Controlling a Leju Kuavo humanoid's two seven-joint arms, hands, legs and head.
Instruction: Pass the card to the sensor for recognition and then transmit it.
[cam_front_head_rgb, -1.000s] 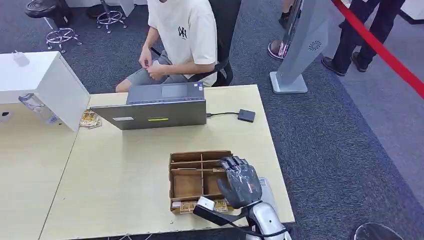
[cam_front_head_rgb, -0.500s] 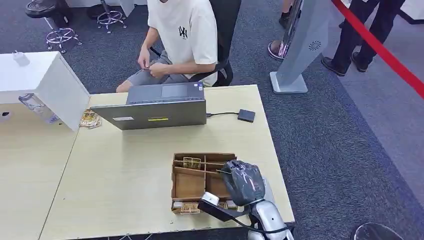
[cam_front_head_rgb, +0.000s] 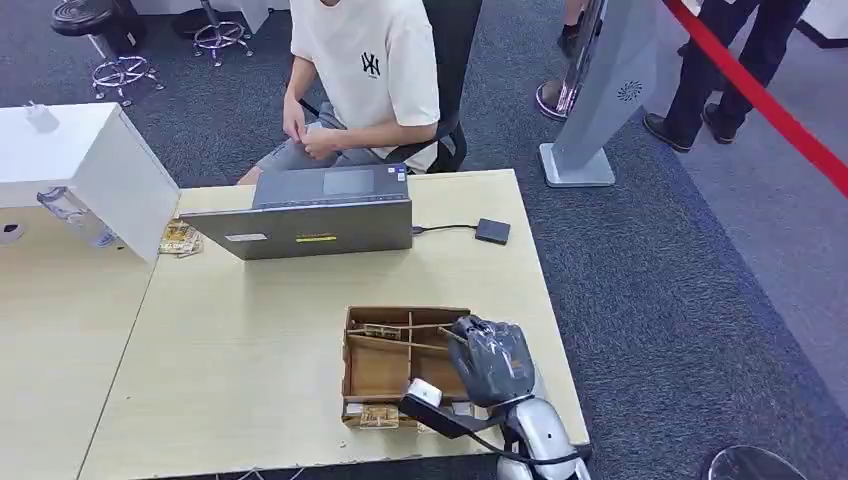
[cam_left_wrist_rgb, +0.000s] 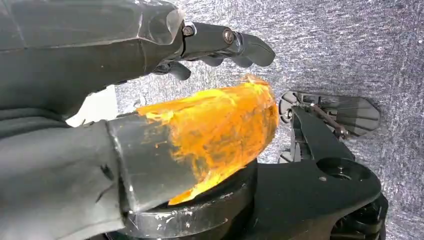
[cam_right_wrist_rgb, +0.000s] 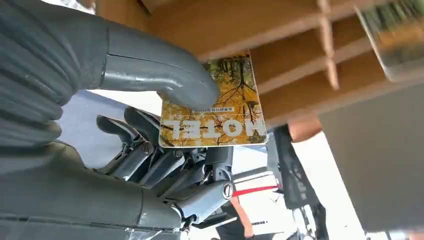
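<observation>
Yellow hotel card (cam_right_wrist_rgb: 215, 107) pinched in your right hand (cam_front_head_rgb: 492, 362); lift clear of the cardboard organiser (cam_front_head_rgb: 375, 368), face level toward the black sensor (cam_front_head_rgb: 492, 231).

Yellow hotel card (cam_right_wrist_rgb: 215, 112) pinched in right robot hand (cam_right_wrist_rgb: 150, 100).

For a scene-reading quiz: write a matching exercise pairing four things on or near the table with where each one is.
Things:
1. hotel card
2. laptop
3. cardboard tray
4. small black sensor

Places:
A. cabled beside the laptop, near the table's right edge
B. open at the table's far edge, before the seated person
C. held under the thumb of the right hand
D. near the table's front edge

Pairs: 1-C, 2-B, 3-D, 4-A
</observation>
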